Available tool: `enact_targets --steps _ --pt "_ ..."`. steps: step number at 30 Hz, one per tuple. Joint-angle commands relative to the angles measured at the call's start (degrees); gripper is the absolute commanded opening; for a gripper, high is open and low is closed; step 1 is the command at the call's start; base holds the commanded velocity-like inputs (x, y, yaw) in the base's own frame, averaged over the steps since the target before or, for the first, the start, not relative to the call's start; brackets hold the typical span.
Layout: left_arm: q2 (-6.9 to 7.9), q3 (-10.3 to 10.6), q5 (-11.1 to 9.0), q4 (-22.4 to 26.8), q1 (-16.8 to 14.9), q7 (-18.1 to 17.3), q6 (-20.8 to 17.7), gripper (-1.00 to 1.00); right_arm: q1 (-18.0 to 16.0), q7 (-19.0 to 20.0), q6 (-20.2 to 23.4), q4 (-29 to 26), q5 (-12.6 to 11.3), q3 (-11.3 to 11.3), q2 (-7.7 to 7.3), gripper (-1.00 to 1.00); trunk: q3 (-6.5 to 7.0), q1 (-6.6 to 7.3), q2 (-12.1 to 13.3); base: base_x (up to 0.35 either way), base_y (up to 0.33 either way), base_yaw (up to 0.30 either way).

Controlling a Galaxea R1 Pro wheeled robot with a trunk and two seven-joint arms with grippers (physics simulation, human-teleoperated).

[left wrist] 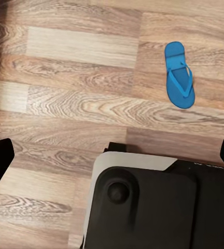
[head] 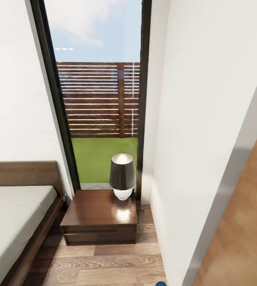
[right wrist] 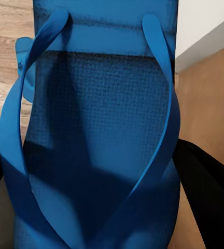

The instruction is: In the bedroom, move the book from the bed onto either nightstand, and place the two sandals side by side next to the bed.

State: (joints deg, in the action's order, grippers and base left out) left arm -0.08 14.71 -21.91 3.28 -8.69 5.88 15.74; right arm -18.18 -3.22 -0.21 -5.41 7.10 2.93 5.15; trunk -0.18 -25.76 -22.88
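Right gripper (right wrist: 99, 207) jaws clamped on a sandal (right wrist: 99, 129).

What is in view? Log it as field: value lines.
room: white walls, wood-plank floor
bed: mattress part in view bare
nightstand: beside bed, by window
lamp: on nightstand
held sandal: close between right gripper's fingers
loose sandal: flat on floor, strap up
left gripper: open, empty
book: not seen

a home bedroom: a low wooden bed (head: 17, 214) at lower left of the frame, a dark nightstand (head: 98, 216) with a lamp (head: 122, 176) at centre, wood-plank floor (head: 104, 262), tall window (head: 98, 99).
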Motion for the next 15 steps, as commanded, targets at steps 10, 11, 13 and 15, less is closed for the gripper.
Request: enact_targets --steps 10,11,13,15 --pt "-0.01 0.50 -0.33 -0.03 -0.01 0.27 0.17 1.00 -0.02 -0.29 -0.04 0.05 0.37 0.23 0.03 -1.00 -0.02 -0.02 -0.04 0.001 -0.050 0.000" --pt "-0.01 0.50 -0.33 -0.03 -0.01 0.27 0.17 1.00 -0.02 -0.29 -0.04 0.06 0.37 0.23 0.03 -1.00 -0.02 -0.02 -0.04 0.000 -0.015 0.000" --pt "-0.01 0.50 -0.33 -0.03 -0.01 0.27 0.17 1.00 -0.02 -0.29 -0.05 0.09 0.37 0.23 0.03 -1.00 -0.02 -0.02 -0.04 0.000 -0.011 0.000" --pt "-0.01 0.50 -0.33 -0.03 -0.01 0.27 0.20 1.00 -0.02 -0.29 -0.03 0.10 0.37 0.23 0.03 -1.00 -0.02 -0.02 -0.04 0.000 -0.007 0.000"
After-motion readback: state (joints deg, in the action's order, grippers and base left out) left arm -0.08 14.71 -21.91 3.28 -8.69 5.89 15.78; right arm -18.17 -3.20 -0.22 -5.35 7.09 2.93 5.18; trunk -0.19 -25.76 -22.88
